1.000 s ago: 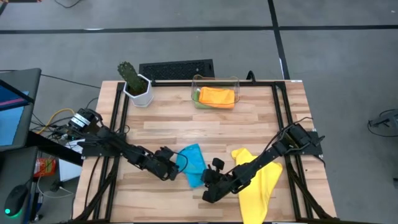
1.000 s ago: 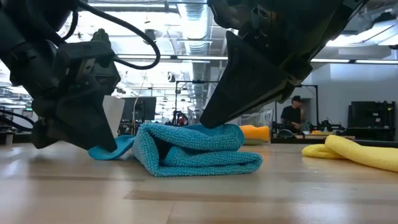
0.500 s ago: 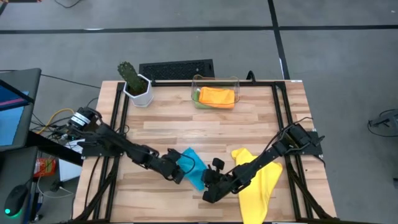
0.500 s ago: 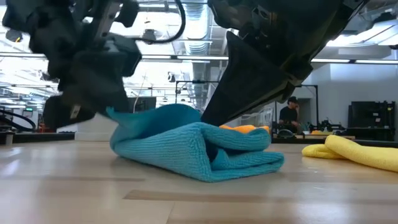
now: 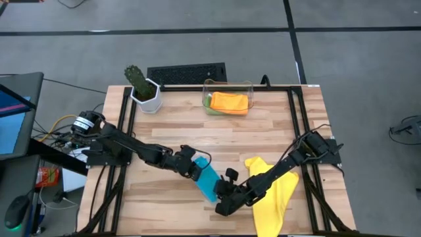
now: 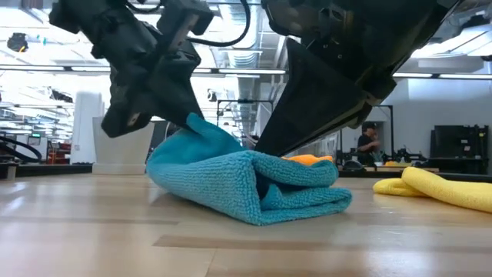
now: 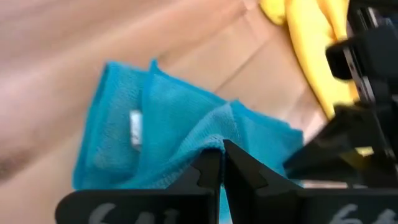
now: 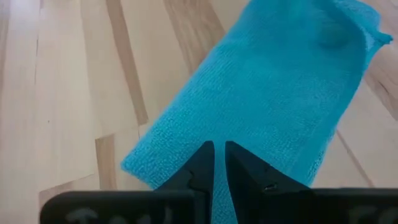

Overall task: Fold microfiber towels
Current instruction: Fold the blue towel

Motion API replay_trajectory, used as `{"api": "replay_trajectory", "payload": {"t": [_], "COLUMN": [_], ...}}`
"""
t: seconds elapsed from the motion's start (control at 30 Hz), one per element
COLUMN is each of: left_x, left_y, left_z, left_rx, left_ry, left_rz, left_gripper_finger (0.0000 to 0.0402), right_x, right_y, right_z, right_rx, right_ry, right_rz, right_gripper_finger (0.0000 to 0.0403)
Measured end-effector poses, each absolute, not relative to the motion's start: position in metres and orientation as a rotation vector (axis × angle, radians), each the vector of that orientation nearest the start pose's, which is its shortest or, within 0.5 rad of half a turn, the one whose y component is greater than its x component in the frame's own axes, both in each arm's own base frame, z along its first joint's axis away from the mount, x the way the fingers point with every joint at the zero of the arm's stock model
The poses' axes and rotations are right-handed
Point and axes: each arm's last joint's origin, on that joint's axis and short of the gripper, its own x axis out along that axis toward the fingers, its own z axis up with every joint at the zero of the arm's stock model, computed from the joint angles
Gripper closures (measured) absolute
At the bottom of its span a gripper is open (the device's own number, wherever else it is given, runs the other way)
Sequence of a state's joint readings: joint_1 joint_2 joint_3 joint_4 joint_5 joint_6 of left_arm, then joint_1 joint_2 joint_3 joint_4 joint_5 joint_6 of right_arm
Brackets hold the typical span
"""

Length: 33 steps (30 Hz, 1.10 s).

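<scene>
We've got the left [image 5: 195, 167] gripper pinched tight on the blue towel [image 5: 208, 180], the right resting on it slightly open, mid-table.

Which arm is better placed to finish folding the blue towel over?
Left. Its hand is shut on a raised edge of the blue towel, free to lay it across, while the right hand pins the opposite end against the table.

Grey floor [image 5: 197, 46] (dark seams); ceiling strip lights [image 6: 450, 75] beyond.
</scene>
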State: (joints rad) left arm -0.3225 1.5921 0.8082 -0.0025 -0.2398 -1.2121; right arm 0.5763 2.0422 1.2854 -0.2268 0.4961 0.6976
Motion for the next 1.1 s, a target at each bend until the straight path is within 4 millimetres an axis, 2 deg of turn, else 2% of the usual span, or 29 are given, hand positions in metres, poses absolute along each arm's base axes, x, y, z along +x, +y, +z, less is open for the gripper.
{"api": "replay_trajectory", "payload": {"t": [0.17, 0.3, 0.43, 0.67, 0.8, 0.97, 1.1], "left_x": [0.296, 0.297, 0.298, 0.296, 0.295, 0.286, 0.277], "left_y": [-0.084, -0.080, -0.077, -0.073, -0.066, -0.060, -0.071], "left_z": [0.168, 0.168, 0.169, 0.175, 0.185, 0.209, 0.227], "left_rx": [-0.934, -0.926, -0.933, -0.938, -0.970, -0.957, -0.866], "left_ry": [0.685, 0.682, 0.689, 0.719, 0.710, 0.659, 0.609], "left_rz": [0.430, 0.438, 0.427, 0.379, 0.350, 0.282, 0.175], "left_gripper_finger": [0.0397, 0.0368, 0.0309, 0.0184, 0.0137, 0.0126, 0.0138], "right_x": [0.351, 0.350, 0.349, 0.349, 0.349, 0.349, 0.352], "right_y": [0.215, 0.215, 0.216, 0.216, 0.216, 0.217, 0.224], "right_z": [0.136, 0.136, 0.134, 0.133, 0.133, 0.136, 0.150], "right_rx": [0.152, 0.155, 0.152, 0.151, 0.159, 0.170, 0.184], "right_ry": [0.812, 0.816, 0.824, 0.824, 0.826, 0.802, 0.666], "right_rz": [-0.213, -0.215, -0.215, -0.216, -0.221, -0.223, -0.244], "right_gripper_finger": [0.0339, 0.0339, 0.0339, 0.0339, 0.0339, 0.0339, 0.0339]}}
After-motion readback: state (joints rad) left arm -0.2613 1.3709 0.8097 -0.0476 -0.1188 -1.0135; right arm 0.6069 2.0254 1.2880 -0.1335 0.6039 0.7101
